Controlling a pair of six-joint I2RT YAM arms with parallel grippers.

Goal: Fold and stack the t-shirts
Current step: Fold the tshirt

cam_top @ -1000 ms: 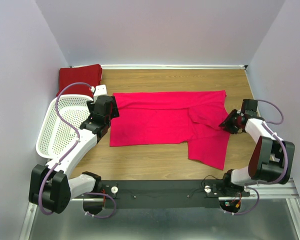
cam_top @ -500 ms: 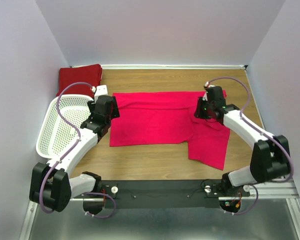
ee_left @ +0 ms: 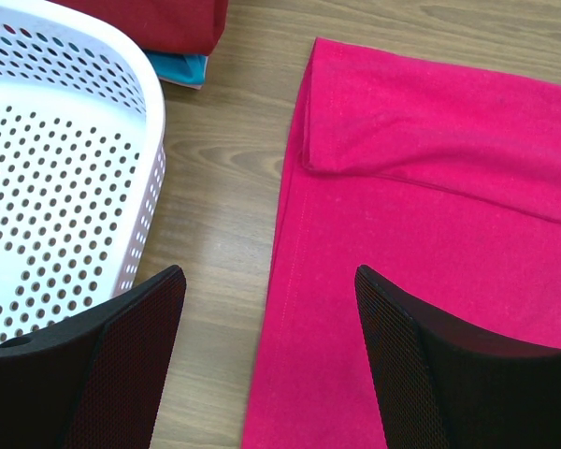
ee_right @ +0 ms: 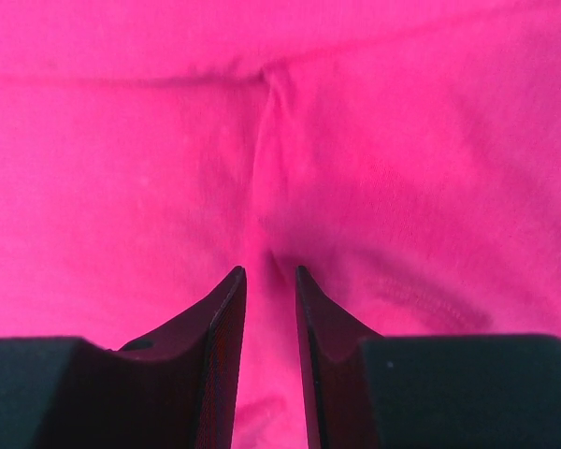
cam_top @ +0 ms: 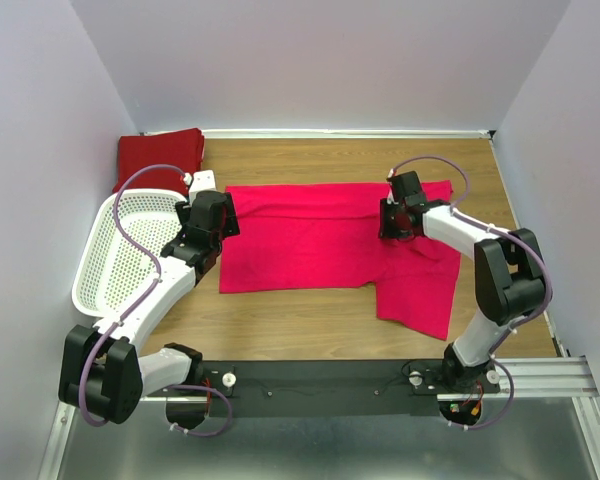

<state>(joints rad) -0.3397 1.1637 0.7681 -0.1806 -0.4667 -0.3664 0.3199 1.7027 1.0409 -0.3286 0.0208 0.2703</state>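
I'm looking at the pink shirt (cam_top: 320,240) lying spread flat across the middle of the wood-grain table (cam_top: 310,325). It's a soft knit in bright crimson-pink, w/ its far edge folded over in a long straight band and a flap reaching toward the near right.

The L gripper (ee_left: 266,276) is hovering over the shirt's left hem. Its black mesh-textured fingers are standing wide apart w/ nothing btwn them, one over bare wood and the other over fabric.

The R gripper (ee_right: 269,271) is sitting low on the right part of the shirt. Its fingers are drawn to a narrow slot, w/ a raised crease running away from the tips. I can't tell whether they're actually pinching it.

The dark red shirt (cam_top: 160,155) is lying folded in the far left corner, w/ a teal shirt (ee_left: 182,67) edge peeking out under it. A white plastic basket (cam_top: 105,285), round-holed w/ a rounded rim, is sitting at the left, near the pink hem but apart from it.
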